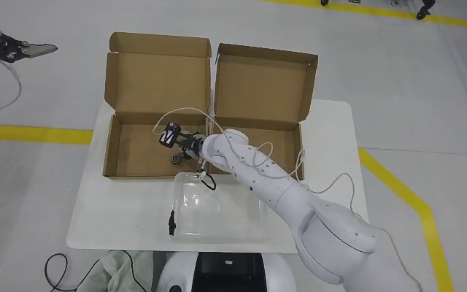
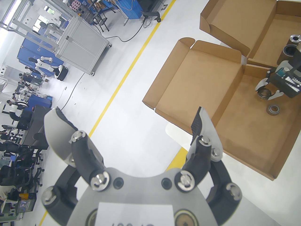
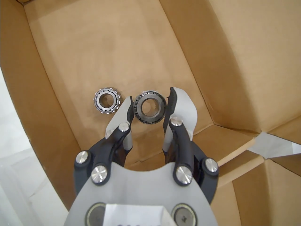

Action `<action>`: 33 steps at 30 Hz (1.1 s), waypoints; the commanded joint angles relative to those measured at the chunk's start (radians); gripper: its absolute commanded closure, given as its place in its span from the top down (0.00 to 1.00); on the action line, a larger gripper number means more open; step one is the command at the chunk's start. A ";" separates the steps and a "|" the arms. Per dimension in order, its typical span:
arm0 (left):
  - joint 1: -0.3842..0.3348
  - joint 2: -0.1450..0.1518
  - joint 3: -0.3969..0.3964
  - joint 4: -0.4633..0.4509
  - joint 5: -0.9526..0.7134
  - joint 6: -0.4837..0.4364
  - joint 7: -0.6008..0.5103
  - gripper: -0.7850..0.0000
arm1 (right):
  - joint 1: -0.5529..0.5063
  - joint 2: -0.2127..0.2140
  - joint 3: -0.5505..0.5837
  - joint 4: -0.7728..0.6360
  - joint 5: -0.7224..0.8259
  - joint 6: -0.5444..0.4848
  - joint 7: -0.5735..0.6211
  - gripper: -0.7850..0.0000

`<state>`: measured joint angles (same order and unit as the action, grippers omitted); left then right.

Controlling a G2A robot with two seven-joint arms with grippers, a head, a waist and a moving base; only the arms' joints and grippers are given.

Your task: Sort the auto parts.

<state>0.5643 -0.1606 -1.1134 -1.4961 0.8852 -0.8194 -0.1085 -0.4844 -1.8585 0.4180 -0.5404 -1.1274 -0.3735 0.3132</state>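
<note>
Two metal roller bearings are in the left cardboard box. My right gripper is above that box, opening around one bearing, with a pad on each side of it. The other bearing lies loose on the box floor just beside the gripper. My left gripper hangs open and empty over the floor, far to the left of the table.
The right cardboard box stands open next to the left one, with dark cylindrical parts in it. A clear plastic bin sits at the front of the white table. A white cable loops over the right arm.
</note>
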 commanded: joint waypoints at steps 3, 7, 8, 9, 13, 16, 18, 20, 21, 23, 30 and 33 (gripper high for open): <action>0.000 0.000 0.000 0.000 0.000 0.000 0.000 1.00 | 0.010 -0.016 0.001 0.034 -0.003 -0.006 -0.010 0.33; 0.000 0.000 0.000 0.000 0.000 0.000 0.000 1.00 | 0.026 -0.023 0.016 0.052 -0.002 -0.010 -0.058 0.34; 0.000 0.000 0.000 0.000 0.000 0.000 0.000 1.00 | 0.029 -0.022 0.022 0.050 -0.002 -0.012 -0.078 0.34; 0.000 0.000 0.000 0.000 0.000 0.000 0.000 1.00 | 0.032 -0.019 0.029 0.049 -0.003 -0.015 -0.100 0.34; 0.000 0.000 0.000 0.000 0.000 0.000 0.000 1.00 | 0.027 0.004 0.061 0.026 -0.012 -0.034 -0.195 0.35; 0.000 0.000 0.000 0.000 0.000 0.000 0.000 1.00 | 0.012 0.030 0.089 -0.009 -0.026 -0.062 -0.258 0.35; 0.000 0.000 0.000 0.000 0.000 0.000 0.000 1.00 | -0.002 0.050 0.106 -0.046 -0.044 -0.077 -0.286 0.36; 0.000 0.000 0.000 0.000 0.000 0.000 0.000 1.00 | -0.023 0.073 0.128 -0.095 -0.060 -0.101 -0.320 0.36; 0.000 0.000 0.000 0.000 0.000 0.000 0.000 1.00 | -0.032 0.086 0.140 -0.119 -0.073 -0.114 -0.330 0.36; 0.000 0.000 0.000 0.000 0.000 0.000 0.000 1.00 | -0.057 0.114 0.166 -0.183 -0.097 -0.145 -0.348 0.37; 0.000 0.000 0.000 0.000 0.000 0.000 0.000 1.00 | -0.214 0.223 0.299 -0.466 -0.186 -0.246 -0.338 0.38; 0.000 0.000 0.000 0.000 0.000 0.000 0.000 1.00 | -0.307 0.268 0.373 -0.593 -0.218 -0.277 -0.294 0.38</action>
<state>0.5643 -0.1606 -1.1134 -1.4961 0.8852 -0.8194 -0.1085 -0.7622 -1.6029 0.7676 -1.0929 -1.3372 -0.6462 0.0041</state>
